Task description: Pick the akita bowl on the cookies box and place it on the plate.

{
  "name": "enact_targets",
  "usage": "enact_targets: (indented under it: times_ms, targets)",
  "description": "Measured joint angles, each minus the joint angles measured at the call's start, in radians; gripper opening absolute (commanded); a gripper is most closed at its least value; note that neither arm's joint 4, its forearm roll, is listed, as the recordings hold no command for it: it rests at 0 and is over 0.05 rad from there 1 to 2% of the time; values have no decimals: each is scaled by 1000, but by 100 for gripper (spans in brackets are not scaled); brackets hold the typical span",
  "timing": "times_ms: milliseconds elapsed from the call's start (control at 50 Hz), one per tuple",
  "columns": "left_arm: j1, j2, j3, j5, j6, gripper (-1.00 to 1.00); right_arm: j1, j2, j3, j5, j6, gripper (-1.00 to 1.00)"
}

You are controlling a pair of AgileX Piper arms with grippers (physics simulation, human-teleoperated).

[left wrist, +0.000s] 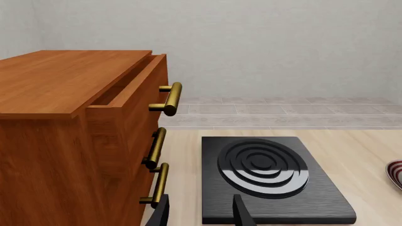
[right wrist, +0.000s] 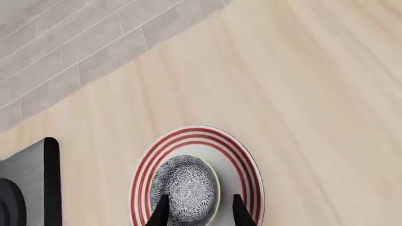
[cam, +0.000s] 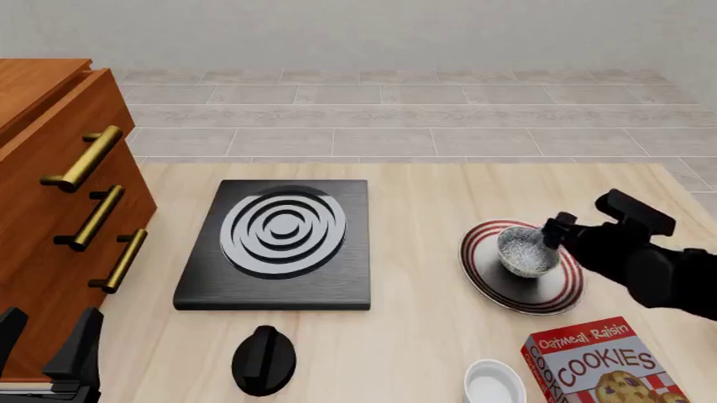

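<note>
The speckled akita bowl rests inside the white plate with red rings at the table's right. Just behind and above the bowl's right side, my right gripper is open; one finger overlaps the bowl's rim and the other stands outside it over the plate. The red cookies box lies at the front right with nothing on top. At the front left, beside the cabinet, my left gripper is open and empty. A sliver of the plate shows in the left wrist view.
A black square stove lies mid-table with its knob in front. A wooden cabinet with brass handles fills the left; its top drawer is slightly open. A plain white small bowl sits left of the box.
</note>
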Motion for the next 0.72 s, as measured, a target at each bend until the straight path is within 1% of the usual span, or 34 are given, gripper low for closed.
enact_targets:
  times_ms: [340,560,720]
  targets:
    - [0,0,0,0,0,100,4,-348,44,180,-21,100]
    - [0,0,0,0,0,100,-14,-574,68,301,-43,100]
    - [0,0,0,0,0,100,-16,-729,97,375,-41,100]
